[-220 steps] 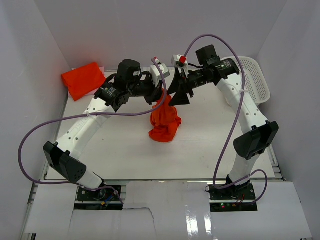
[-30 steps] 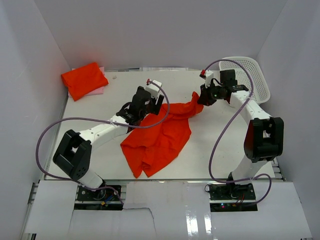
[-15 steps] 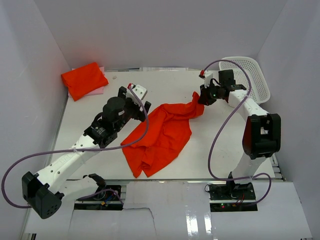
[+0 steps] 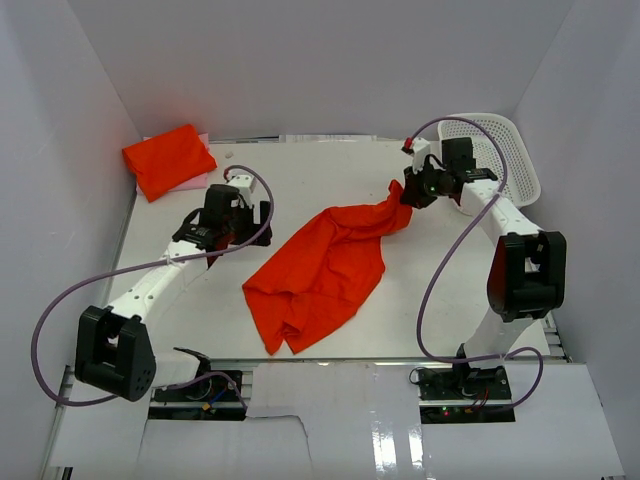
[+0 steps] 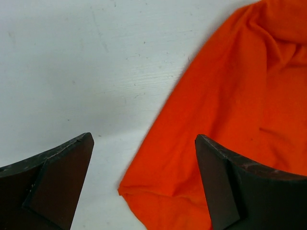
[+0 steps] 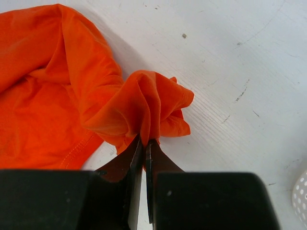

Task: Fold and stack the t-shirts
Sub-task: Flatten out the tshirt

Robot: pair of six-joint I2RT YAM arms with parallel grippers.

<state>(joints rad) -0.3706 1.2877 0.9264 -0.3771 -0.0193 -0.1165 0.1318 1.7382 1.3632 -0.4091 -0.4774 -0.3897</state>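
One orange-red t-shirt (image 4: 318,268) lies loosely spread and creased in the middle of the white table (image 4: 300,170). My right gripper (image 4: 407,193) is shut on its bunched far-right corner, and in the right wrist view the fabric (image 6: 144,103) puffs out above the closed jaws of that gripper (image 6: 146,142). My left gripper (image 4: 257,217) hovers open just left of the shirt's left edge. In the left wrist view the left gripper (image 5: 144,184) holds nothing, and a shirt corner (image 5: 158,191) lies on the table below the gap. A second t-shirt (image 4: 168,160) sits folded at the back left.
A white mesh basket (image 4: 505,150) stands at the back right, its edge (image 6: 302,191) showing in the right wrist view. A pink item (image 4: 196,182) peeks out under the folded shirt. White walls enclose the table on three sides.
My left gripper has opened, let go of the shirt and pulled back to the left. The shirt's left side now lies on the table. The right gripper has kept its grip.
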